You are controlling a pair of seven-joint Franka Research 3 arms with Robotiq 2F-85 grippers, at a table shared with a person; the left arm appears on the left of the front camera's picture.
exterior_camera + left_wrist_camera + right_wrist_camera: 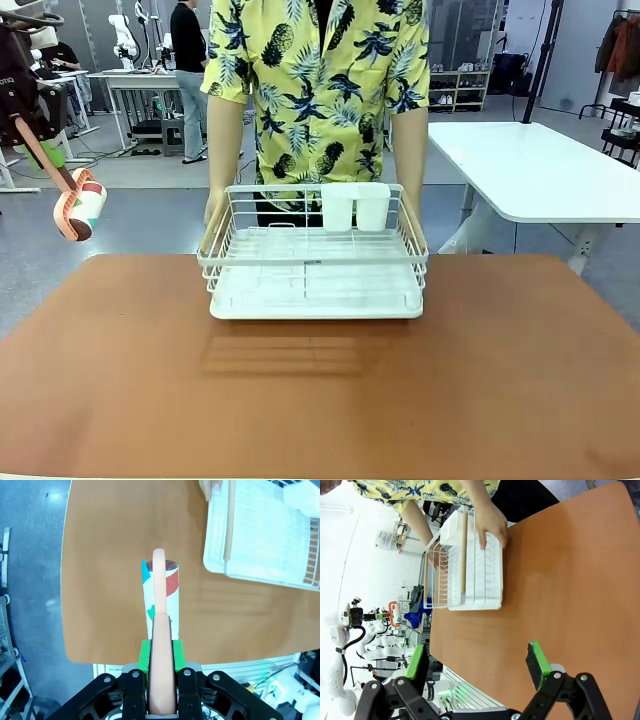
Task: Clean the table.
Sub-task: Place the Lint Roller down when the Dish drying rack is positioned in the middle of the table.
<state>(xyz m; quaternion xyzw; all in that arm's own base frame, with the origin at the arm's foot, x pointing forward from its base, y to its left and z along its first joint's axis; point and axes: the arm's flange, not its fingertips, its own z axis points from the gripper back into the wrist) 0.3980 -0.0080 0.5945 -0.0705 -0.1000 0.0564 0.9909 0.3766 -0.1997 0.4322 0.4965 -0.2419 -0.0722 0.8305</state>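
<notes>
Right wrist view, right pincer [477,662] spread, hands gripping rack [470,570] ends

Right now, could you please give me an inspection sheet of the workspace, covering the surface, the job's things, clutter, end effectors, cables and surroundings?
Surface: the table has a reddish-brown top; no spills or crumbs seen.
Job's things: a lint roller with a peach handle, raised off the table's left edge.
Clutter: a white wire rack on the table's far side, a person's hands on its two ends; two white cups stand in it.
End effectors: left end effector shut on the roller's handle; right end effector open, holding nothing, above the table.
Cables: nothing seen on the table.
Surroundings: a white table beyond, on the right.
</notes>
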